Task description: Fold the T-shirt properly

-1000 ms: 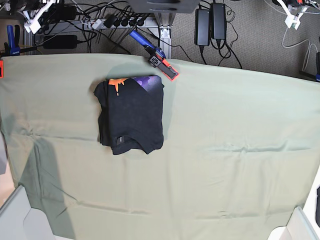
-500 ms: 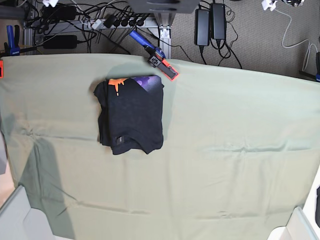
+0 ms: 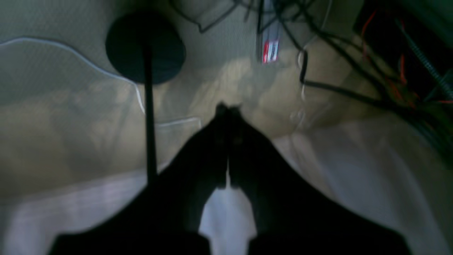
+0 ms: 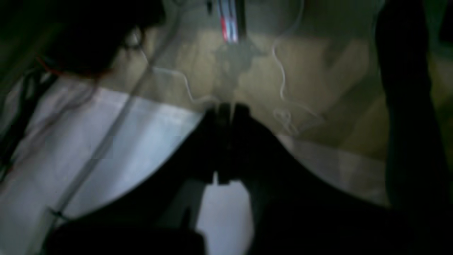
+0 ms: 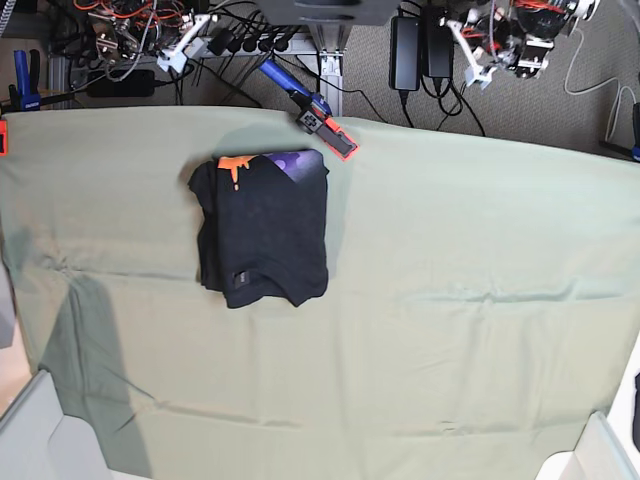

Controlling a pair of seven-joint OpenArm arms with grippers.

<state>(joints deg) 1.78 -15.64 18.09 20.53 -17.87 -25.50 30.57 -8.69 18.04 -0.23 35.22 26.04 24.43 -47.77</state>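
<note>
The black T-shirt (image 5: 262, 228) lies folded into a compact rectangle on the pale green table cloth (image 5: 450, 300), at the back left. Its purple print (image 5: 300, 163) and orange mark (image 5: 236, 165) show at the far edge. Both arms are beyond the table's far edge, away from the shirt: my right arm (image 5: 150, 25) at top left, my left arm (image 5: 510, 35) at top right. In the left wrist view my left gripper (image 3: 228, 106) is shut and empty over the floor. In the right wrist view my right gripper (image 4: 223, 106) is shut and empty too. Both wrist views are blurred.
A blue and orange clamp (image 5: 312, 115) holds the cloth at the far edge near the shirt. Another blue clamp (image 5: 20, 80) and an orange one (image 5: 3, 135) are at the far left. Power bricks (image 5: 420, 45) and cables lie on the floor behind. White bins (image 5: 40, 430) (image 5: 600, 450) stand at the front corners.
Both arms have swung into view beyond the far edge of the table, at the top left and top right. The folded T-shirt has not moved.
</note>
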